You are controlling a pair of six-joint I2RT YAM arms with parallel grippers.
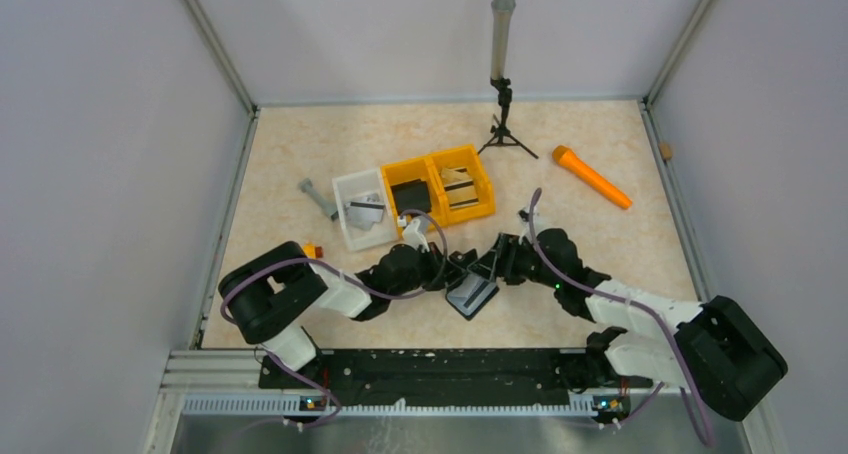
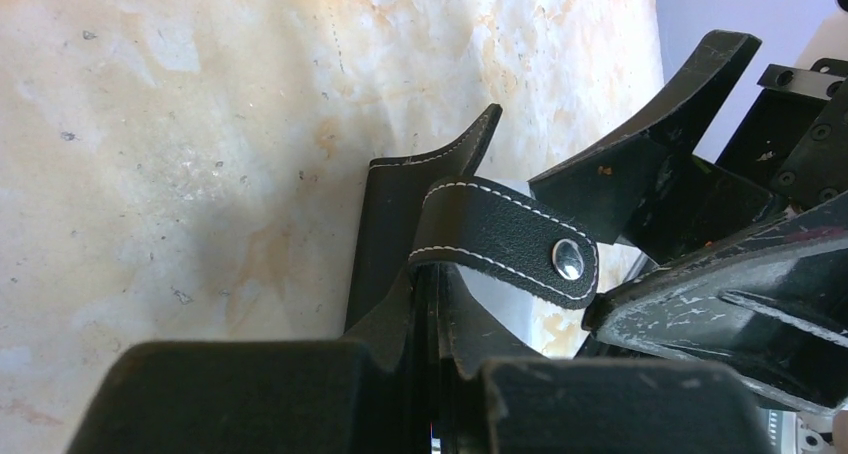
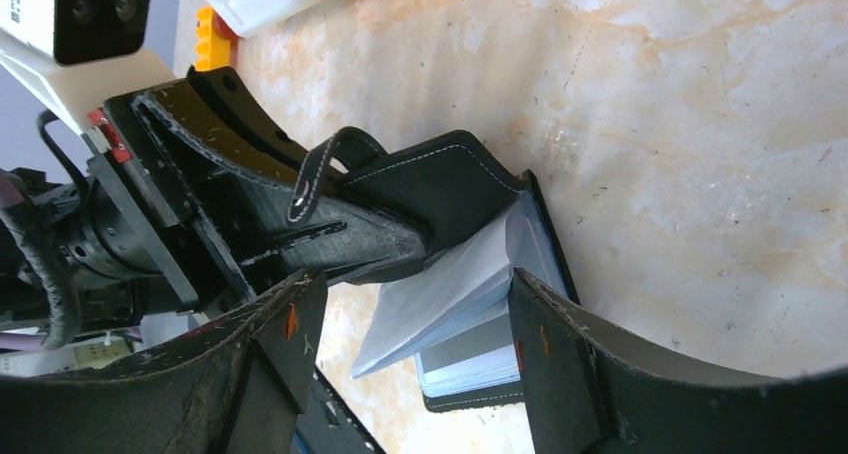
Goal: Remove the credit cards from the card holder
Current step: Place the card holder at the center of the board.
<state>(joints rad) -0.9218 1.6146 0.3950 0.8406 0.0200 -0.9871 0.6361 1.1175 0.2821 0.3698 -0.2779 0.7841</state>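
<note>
The black card holder lies open on the table between my two grippers. My left gripper is shut on one black flap of it, just below the stitched strap with its metal snap. My right gripper stands open, its fingers on either side of the pale grey-blue lining. A grey credit card shows in a slot under the lifted lining leaf. More cards lie in the white bin and the yellow bins.
Behind the grippers stand the white and yellow bins. An orange pen-like object lies at the back right. A small tripod with an upright tube stands at the back. A grey bolt-like piece lies left of the bins.
</note>
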